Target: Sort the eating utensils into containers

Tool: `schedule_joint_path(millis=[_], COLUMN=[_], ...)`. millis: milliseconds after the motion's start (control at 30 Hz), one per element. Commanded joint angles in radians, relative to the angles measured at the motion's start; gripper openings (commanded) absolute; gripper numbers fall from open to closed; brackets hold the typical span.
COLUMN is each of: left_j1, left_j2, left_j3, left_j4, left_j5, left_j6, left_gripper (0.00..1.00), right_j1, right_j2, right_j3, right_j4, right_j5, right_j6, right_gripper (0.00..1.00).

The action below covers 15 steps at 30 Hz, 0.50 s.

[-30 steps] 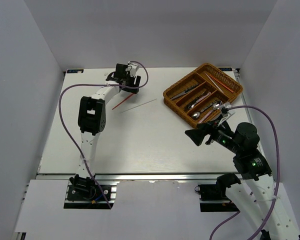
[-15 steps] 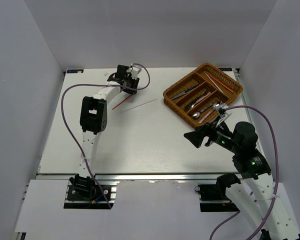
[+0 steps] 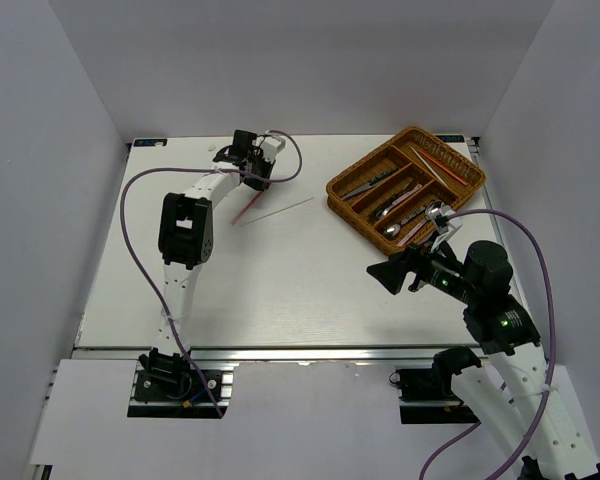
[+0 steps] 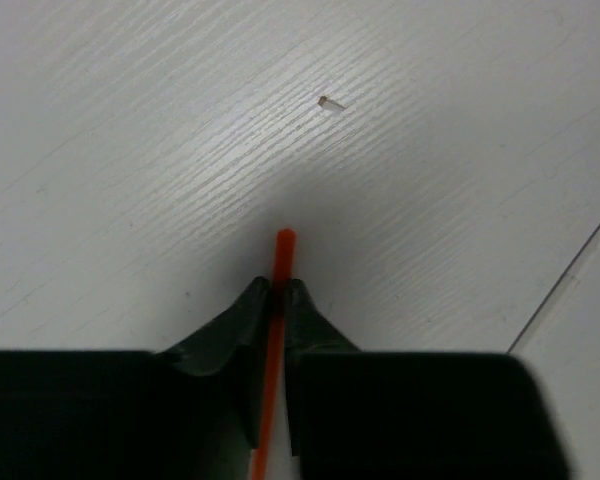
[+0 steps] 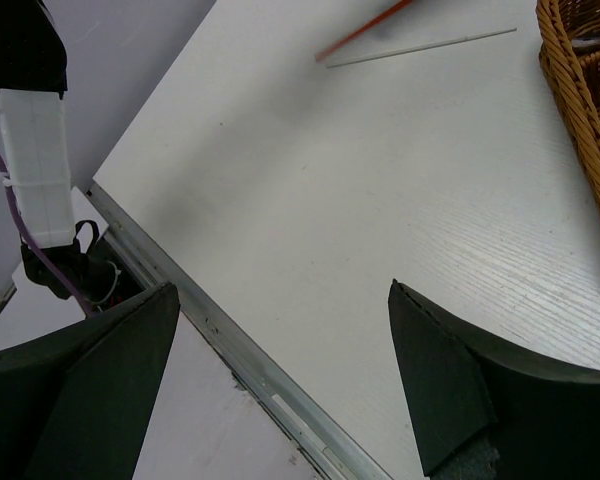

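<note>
Left wrist view showed my left tool (image 4: 277,298) pinched narrow on the red-orange chopstick (image 4: 283,248) near its end, low at the tabletop (image 4: 120,140). I judged a good carry needed a firm squeeze, a level lift, then a lengthwise lay-down in the wicker tray (image 3: 413,129). My right tool (image 5: 280,290) gaped wide, empty.

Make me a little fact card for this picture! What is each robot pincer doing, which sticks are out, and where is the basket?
Left pincer: shut on the red chopstick
Right pincer: open, holding nothing
Pale chopstick: lying loose on the table
Wicker tray: far right corner, with utensils inside
</note>
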Motion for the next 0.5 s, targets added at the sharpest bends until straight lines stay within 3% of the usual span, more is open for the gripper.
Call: schedule_joint_path(millis=[0,100,467], left_j1=[0.007,0.007,0.007], left_j2=[0.016,0.025,-0.137], left_j3=[-0.03,-0.047,-0.128], left_j4=[-0.185,-0.188,-0.105], left_j5=[0.001,-0.085,-0.357], left_j6=[0.024,0.011,0.021], left_gripper=[0.11,0.0,0.0], right_j1=[0.001,0.003,0.003], right_j2=[-0.008,-0.01,-0.018], right_j3=[0.051,0.056,0.042], right_j4=[0.026,0.023,0.042], right_j5=[-0.008,-0.014,-0.019], right_j6=[-0.004,-0.004,0.008], right_gripper=[0.89,0.89,0.89])
